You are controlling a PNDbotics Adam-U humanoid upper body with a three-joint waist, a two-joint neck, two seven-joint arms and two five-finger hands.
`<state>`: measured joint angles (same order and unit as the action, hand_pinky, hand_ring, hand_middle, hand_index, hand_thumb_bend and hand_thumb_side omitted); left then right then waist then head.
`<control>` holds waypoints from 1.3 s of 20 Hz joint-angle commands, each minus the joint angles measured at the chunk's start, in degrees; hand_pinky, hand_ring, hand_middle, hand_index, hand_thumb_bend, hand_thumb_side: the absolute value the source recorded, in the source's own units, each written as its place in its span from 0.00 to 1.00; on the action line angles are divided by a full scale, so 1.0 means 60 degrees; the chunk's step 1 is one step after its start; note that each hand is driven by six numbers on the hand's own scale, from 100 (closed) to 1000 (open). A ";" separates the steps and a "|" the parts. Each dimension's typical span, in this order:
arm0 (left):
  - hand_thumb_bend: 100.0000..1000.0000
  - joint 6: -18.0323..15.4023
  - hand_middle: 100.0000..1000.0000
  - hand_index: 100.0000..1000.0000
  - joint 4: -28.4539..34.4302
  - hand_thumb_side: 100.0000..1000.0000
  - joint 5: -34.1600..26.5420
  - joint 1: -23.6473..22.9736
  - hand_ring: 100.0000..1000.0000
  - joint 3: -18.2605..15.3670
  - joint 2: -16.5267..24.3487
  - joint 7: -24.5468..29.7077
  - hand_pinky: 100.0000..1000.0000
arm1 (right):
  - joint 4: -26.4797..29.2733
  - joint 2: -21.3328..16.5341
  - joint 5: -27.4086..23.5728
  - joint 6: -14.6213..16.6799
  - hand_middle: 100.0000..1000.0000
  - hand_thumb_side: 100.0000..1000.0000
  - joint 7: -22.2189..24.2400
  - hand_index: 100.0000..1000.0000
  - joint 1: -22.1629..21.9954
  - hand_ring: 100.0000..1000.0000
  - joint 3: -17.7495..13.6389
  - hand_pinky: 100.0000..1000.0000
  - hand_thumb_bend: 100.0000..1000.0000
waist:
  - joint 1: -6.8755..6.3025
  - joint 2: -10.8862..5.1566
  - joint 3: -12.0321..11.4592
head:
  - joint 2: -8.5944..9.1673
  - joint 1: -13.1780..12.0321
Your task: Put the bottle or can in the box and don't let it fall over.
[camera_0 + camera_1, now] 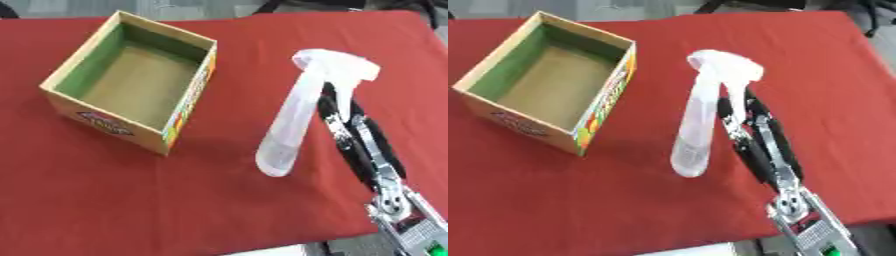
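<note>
"Where was the spray bottle (296,117) at that point?"

"Standing on the red-covered bench (131,200), to the right of the cardboard box (188,107) and a clear gap away from it. It was a pale, see-through bottle with its trigger head on top, looking tilted from where I stood."

"And the right hand (343,117)?"

"Right up against the bottle's right side, just under the trigger head. The dark fingers (750,107) stood on either side of the trigger lever, but I couldn't tell whether they had closed round it or only rested against it. No left hand was to be seen."

"So what would have made that step go well?"

"I'd say getting the fingers properly around the narrow neck before any lift, since a tall bottle with its head on top would tip easily. Then raise it straight, high enough to pass the box's near wall, carry it leftward, and lower it onto the brown floor inside, keeping it upright until the base sat flat."

"Anything risky?"

"Clipping the box rim with the bottle's base, I'd guess. The box was open and empty, so there was room."
</note>
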<state>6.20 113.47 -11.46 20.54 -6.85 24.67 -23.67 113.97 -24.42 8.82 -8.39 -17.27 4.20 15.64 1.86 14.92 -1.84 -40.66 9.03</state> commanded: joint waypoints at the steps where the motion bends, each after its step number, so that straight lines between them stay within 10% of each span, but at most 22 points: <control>1: 0.23 -0.0002 1.00 0.71 0.0187 0.93 -0.0012 0.0130 1.00 -0.0001 0.0113 0.0032 0.43 | 0.0103 -0.0183 -0.0033 0.0082 0.93 1.00 0.0041 1.00 0.0017 0.96 0.0006 0.83 0.18 | -0.0032 -0.0129 -0.0018 | 0.0123 0.0050; 26: 0.22 0.0005 1.00 0.70 0.0187 0.93 -0.0012 0.0108 1.00 -0.0016 0.0124 0.0024 0.43 | 0.0103 0.0147 0.0098 0.0752 0.92 1.00 0.0161 1.00 -0.0293 0.96 0.0125 0.83 0.23 | -0.0060 -0.0132 0.0041 | 0.0112 0.0117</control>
<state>6.24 113.47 -11.47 20.66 -6.59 24.64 -23.63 113.97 -23.28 9.16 -4.49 -16.44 2.42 16.48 1.69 14.93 -1.63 -40.65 9.64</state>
